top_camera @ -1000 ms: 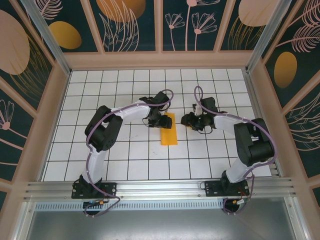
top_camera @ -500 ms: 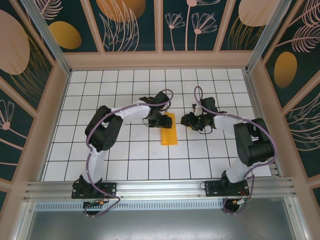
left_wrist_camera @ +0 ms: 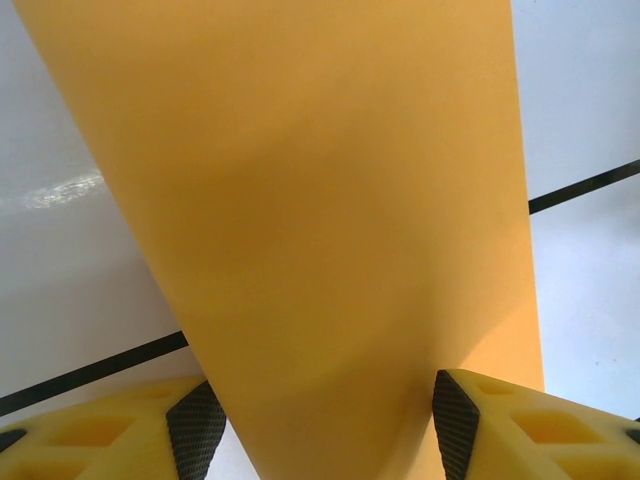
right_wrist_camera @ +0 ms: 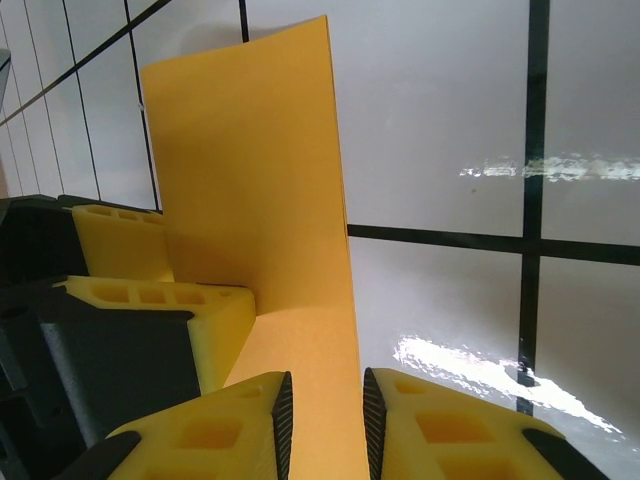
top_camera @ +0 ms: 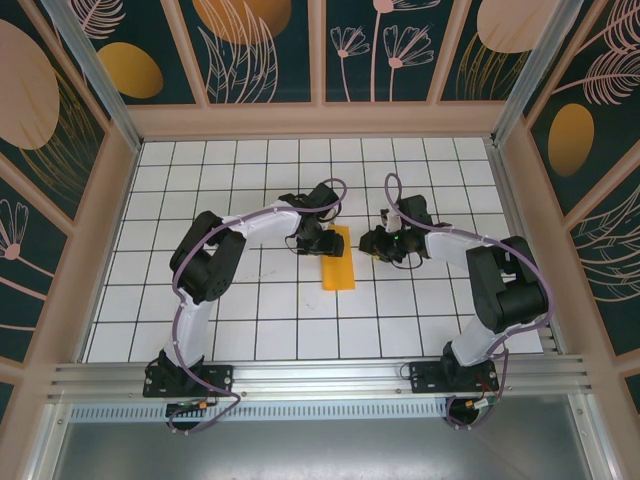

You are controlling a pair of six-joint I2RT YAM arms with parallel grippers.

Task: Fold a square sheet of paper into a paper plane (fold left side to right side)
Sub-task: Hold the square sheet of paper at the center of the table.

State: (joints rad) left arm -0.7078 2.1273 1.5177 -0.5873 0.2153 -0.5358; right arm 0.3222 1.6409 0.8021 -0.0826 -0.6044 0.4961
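Square sheet of paper (top_camera: 338,258) lies as a narrow orange strip on the white tiled table (top_camera: 250,300), mid-table between my two arms, long side running away from the bases. From the strip shape I'd say the left-to-right fold is already laid over, and the step in hand is setting/holding it while the R side gets a grip.

My left gripper (top_camera: 316,240) sits at the strip's far-left end. In the left wrist view its fingers (left_wrist_camera: 195,430) stand well apart w/ the paper (left_wrist_camera: 320,200) running between them. Spread, not pinching. Can't tell if the pads bear on the edges.

My right gripper (top_camera: 374,243) is just beside the strip's R edge. In the right wrist view the fingers (right_wrist_camera: 283,420) are close together w/ only a slim gap, and the paper's edge (right_wrist_camera: 260,180) runs into that gap. Can't tell whether they actually bite the sheet or just straddle it.

Next, prob.: close the R fingers on that edge w/o dragging the strip, keep the L end steady so the layers stay lined up, then press the crease.

Vs half a sec ago: R gripper has slid slightly left, nearer the paper. L arm and strip look unchanged.
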